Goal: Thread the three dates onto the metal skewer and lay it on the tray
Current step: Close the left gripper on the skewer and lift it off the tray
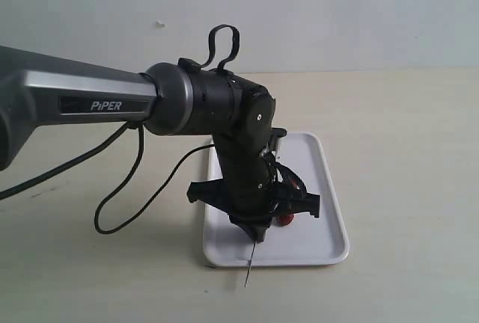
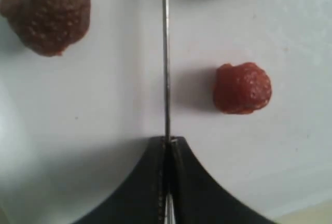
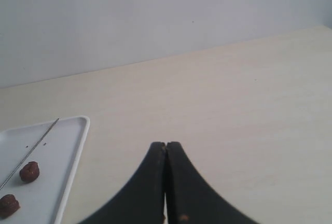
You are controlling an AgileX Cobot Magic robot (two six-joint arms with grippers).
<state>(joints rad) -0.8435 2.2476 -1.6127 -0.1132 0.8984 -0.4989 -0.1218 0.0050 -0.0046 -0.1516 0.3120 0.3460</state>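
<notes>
I have the left gripper (image 2: 167,142) clamped on the skewer (image 2: 166,53) over the tray (image 2: 104,105), dates (image 2: 241,88) loose beside it; my right gripper (image 3: 166,145) is closed, empty.

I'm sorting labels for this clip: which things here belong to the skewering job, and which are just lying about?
Job in hand: dates; metal skewer, pinched in the left gripper; tray.
Just lying about: table; black cable; right gripper, shut on nothing, off to the side.

Beige tabletop (image 1: 419,128) w/ pale wall (image 1: 337,9)
</notes>
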